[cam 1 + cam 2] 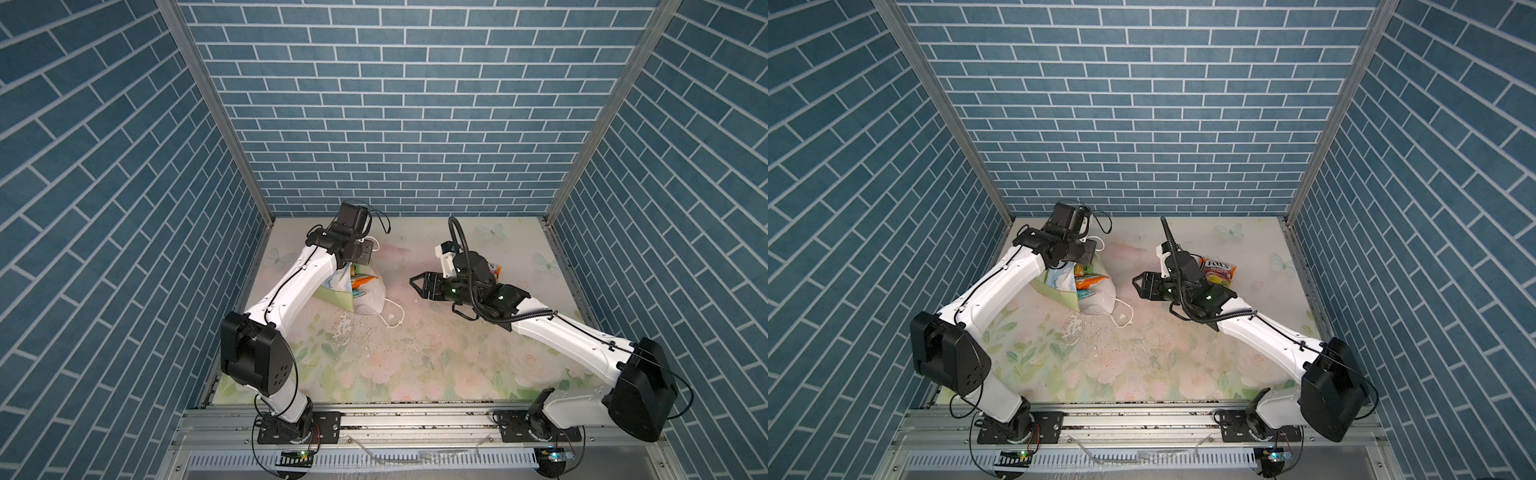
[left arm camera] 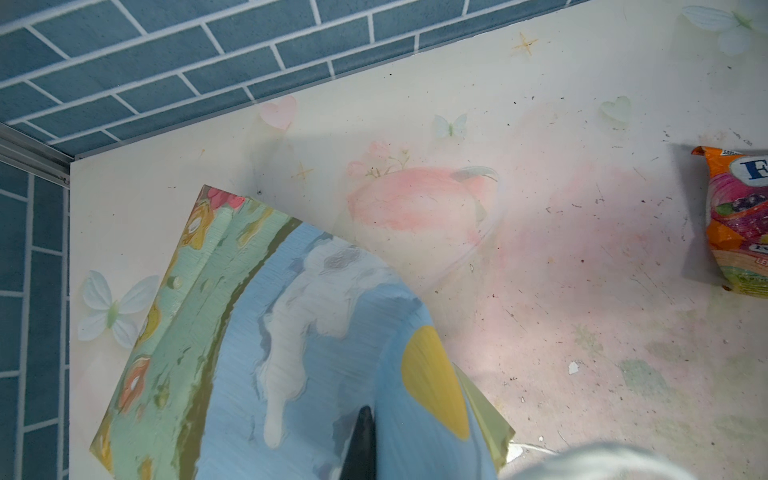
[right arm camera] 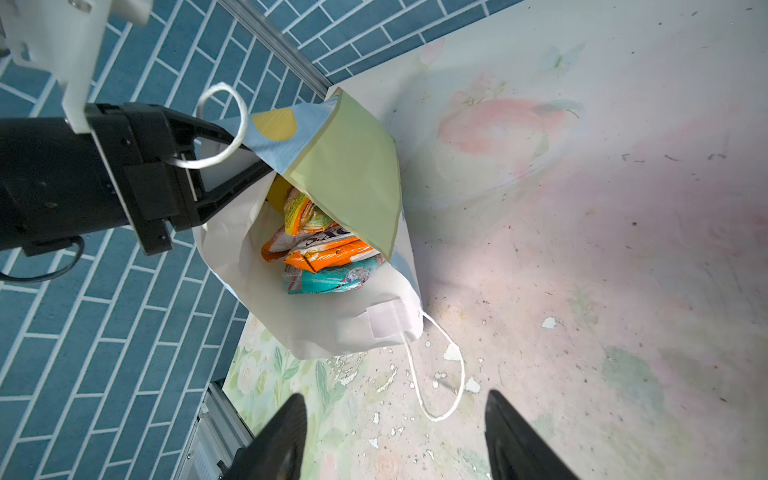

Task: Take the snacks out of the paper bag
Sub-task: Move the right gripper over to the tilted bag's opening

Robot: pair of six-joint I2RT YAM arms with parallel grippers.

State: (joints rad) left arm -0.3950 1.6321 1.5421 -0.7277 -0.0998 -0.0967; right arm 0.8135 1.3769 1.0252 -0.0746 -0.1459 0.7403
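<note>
The paper bag [image 1: 368,301] [image 1: 1098,301] leans open near the back left corner, sky and meadow print outside [image 2: 291,332], white inside [image 3: 249,266]. My left gripper [image 1: 365,259] [image 3: 257,164] is shut on its upper rim; only one finger [image 2: 362,440] shows against the print in the left wrist view. Several snacks lie in the bag: an orange packet [image 3: 328,254], a teal one [image 3: 328,279] and a yellow-green one [image 3: 303,216], seen in both top views as well [image 1: 360,283] [image 1: 1090,281]. A FOX'S fruit packet [image 1: 1219,270] [image 2: 739,224] lies on the table behind my right wrist. My right gripper [image 1: 413,287] [image 1: 1136,287] [image 3: 395,397] stands open and empty, facing the bag's mouth, a short way off.
A white cord handle [image 3: 440,374] [image 1: 395,316] trails from the bag onto the floral table mat [image 1: 415,361], whose surface is flaked there. Blue brick walls [image 1: 124,208] close in the left, back and right. A metal rail [image 1: 415,419] runs along the front.
</note>
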